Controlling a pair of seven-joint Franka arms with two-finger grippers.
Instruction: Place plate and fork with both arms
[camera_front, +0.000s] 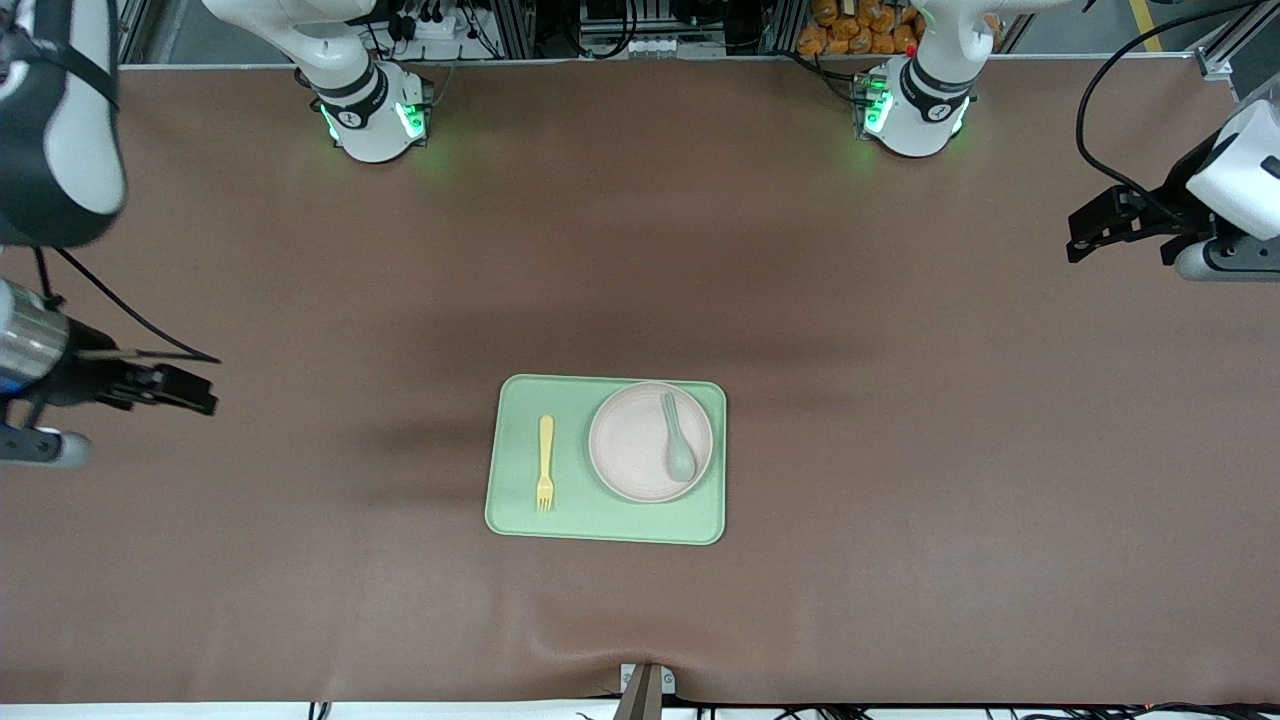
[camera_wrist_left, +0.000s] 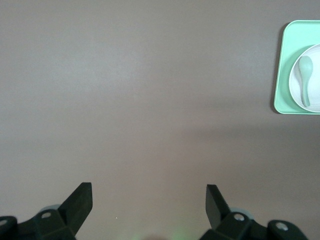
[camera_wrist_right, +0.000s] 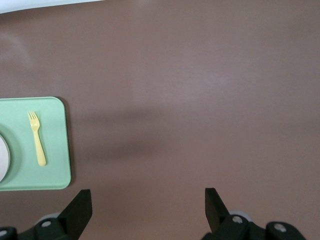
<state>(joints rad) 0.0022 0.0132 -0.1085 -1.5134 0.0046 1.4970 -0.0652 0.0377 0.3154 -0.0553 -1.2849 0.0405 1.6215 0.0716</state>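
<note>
We read no writing anywhere. On the tray we see the plate carrying a spoon, the fork beside it toward the right arm's end. The left wrist view hides the fork and the right wrist view hides the spoon; the left claw and right claw hang apart, empty, over bare tabletop.

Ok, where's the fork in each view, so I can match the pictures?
Front view: fork lies on the tray, beside the plate, toward the right arm's end.
Left wrist view: not in it.
Right wrist view: fork on the tray's corner at the picture's edge.
Shared landmark: the green tray.
</note>
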